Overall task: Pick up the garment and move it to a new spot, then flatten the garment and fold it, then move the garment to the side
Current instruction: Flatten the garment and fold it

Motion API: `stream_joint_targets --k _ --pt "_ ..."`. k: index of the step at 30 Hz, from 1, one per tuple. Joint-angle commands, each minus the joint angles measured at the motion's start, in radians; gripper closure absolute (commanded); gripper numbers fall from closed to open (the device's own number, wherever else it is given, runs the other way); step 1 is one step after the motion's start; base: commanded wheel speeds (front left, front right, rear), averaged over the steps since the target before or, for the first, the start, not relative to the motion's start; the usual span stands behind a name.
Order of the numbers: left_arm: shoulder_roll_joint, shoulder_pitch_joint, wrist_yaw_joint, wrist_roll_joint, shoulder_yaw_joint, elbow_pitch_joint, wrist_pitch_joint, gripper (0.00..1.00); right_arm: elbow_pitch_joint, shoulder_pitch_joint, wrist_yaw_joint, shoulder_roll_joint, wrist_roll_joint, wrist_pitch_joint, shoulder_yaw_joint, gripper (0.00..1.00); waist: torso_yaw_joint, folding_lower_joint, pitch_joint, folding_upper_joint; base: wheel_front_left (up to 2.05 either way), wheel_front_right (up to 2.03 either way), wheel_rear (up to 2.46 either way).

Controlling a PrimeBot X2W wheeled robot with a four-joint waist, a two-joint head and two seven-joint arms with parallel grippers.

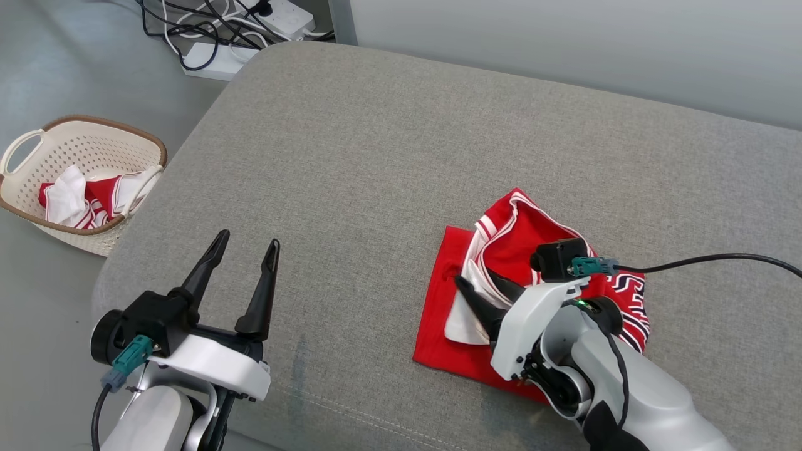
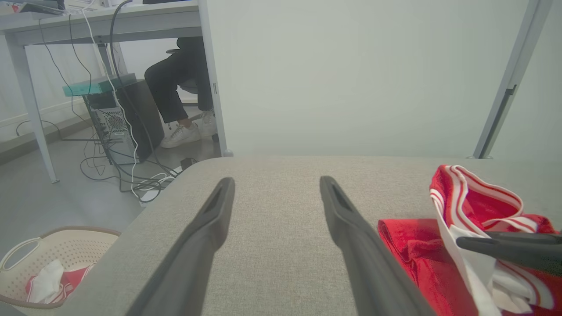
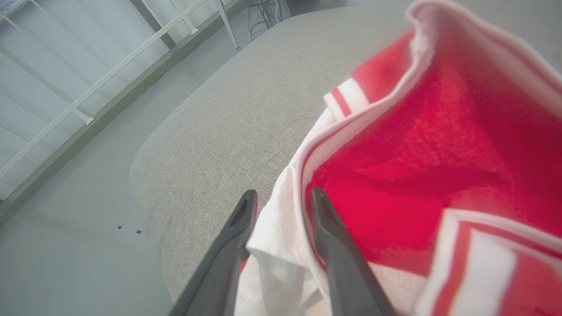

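The garment (image 1: 520, 232) is red with white and dark trim and lies bunched on the right half of the grey cushion (image 1: 376, 156). One edge stands up in a loop, and a flat red part spreads to its left. My right gripper (image 1: 476, 277) sits at the garment's near left side. Its fingers are parted, and a white fold of the garment (image 3: 417, 153) lies between them at the right gripper (image 3: 283, 192). My left gripper (image 1: 248, 239) hovers open over bare cushion at the lower left, well apart from the garment (image 2: 474, 206). Nothing lies between the fingers of the left gripper (image 2: 276, 180).
A cream laundry basket (image 1: 94, 119) with red and white clothes (image 1: 81, 197) stands on the floor left of the cushion. Power strips and cables (image 1: 250, 25) lie on the floor behind it. A seated person's legs (image 2: 180, 79) show under a desk. A black cable (image 1: 720, 258) runs off my right wrist.
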Motion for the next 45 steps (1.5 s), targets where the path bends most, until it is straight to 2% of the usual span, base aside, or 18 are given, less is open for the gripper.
stream_joint_targets --k 1,6,10,13,16,19,22,24,25,26,30,35,40,45 --pt "0.022 -0.052 -0.006 0.011 0.042 -0.017 -0.010 0.00 -0.022 -0.024 0.000 0.020 0.020 -0.020 0.020 0.00 -0.002 0.0000 0.001 0.0000 0.00 0.00 0.00" --pt "0.016 -0.053 -0.014 0.018 0.059 -0.007 -0.010 0.00 -0.097 -0.054 0.000 0.020 0.123 -0.054 0.110 0.00 -0.026 0.0000 0.006 0.0000 0.00 0.00 0.00" --pt "0.012 -0.051 -0.017 0.024 0.074 -0.003 -0.010 0.00 -0.170 -0.069 0.000 0.020 0.176 -0.087 0.142 0.00 -0.055 0.0000 0.005 0.0000 0.00 0.00 0.00" --pt "0.011 -0.045 -0.017 0.029 0.088 -0.004 -0.010 0.00 -0.254 -0.064 0.000 -0.030 0.205 -0.140 0.122 0.00 -0.077 0.0000 0.004 0.0000 0.00 0.00 0.00" --pt "0.017 -0.034 -0.016 0.034 0.107 -0.009 -0.010 0.00 -0.334 -0.040 0.000 -0.127 0.201 -0.201 0.064 0.00 -0.104 0.0000 0.003 0.0000 0.00 0.00 0.00" --pt "0.023 -0.021 -0.014 0.037 0.125 -0.014 -0.010 0.00 -0.370 0.014 0.000 -0.230 0.157 -0.234 -0.042 0.00 -0.129 0.0000 0.000 0.0000 0.00 0.00 0.00" --pt "0.031 -0.005 -0.010 0.038 0.144 -0.023 -0.010 0.00 -0.372 0.097 0.000 -0.304 0.081 -0.245 -0.172 0.00 -0.154 0.0000 -0.006 0.0000 0.00 0.00 0.00" --pt "0.036 0.006 -0.008 0.040 0.152 -0.029 -0.010 0.00 -0.366 0.163 0.000 -0.327 0.017 -0.246 -0.271 0.00 -0.168 0.0000 -0.012 0.0000 0.00 0.00 0.00" --pt "0.038 0.012 -0.007 0.040 0.157 -0.032 -0.010 0.00 -0.368 0.199 0.000 -0.328 -0.012 -0.247 -0.320 0.00 -0.175 0.0000 -0.014 0.0000 0.00 0.00 0.00" --pt "0.038 0.012 -0.007 0.040 0.157 -0.032 -0.010 0.00 -0.368 0.199 0.000 -0.328 -0.012 -0.247 -0.320 0.00 -0.175 0.0000 -0.014 0.0000 0.00 0.00 0.00" --pt "0.048 0.035 -0.001 0.040 0.172 -0.044 -0.010 0.00 -0.388 0.326 0.000 -0.313 -0.170 -0.247 -0.473 0.00 -0.200 0.0000 -0.023 0.0000 0.00 0.00 0.00" --pt "0.057 0.057 0.010 0.038 0.180 -0.059 -0.009 0.00 -0.430 0.440 0.000 -0.242 -0.325 -0.247 -0.600 0.00 -0.221 0.0000 -0.032 0.0000 0.00 0.00 0.00" --pt "0.070 0.080 0.023 0.034 0.189 -0.079 0.000 0.00 -0.465 0.488 0.000 -0.181 -0.383 -0.247 -0.636 0.00 -0.239 0.0000 -0.040 0.0000 0.00 0.00 0.00" --pt "0.073 0.084 0.030 0.033 0.184 -0.097 0.013 0.00 -0.428 0.481 0.000 -0.155 -0.357 -0.244 -0.621 0.00 -0.240 0.0000 -0.039 0.0000 0.00 0.00 0.00"
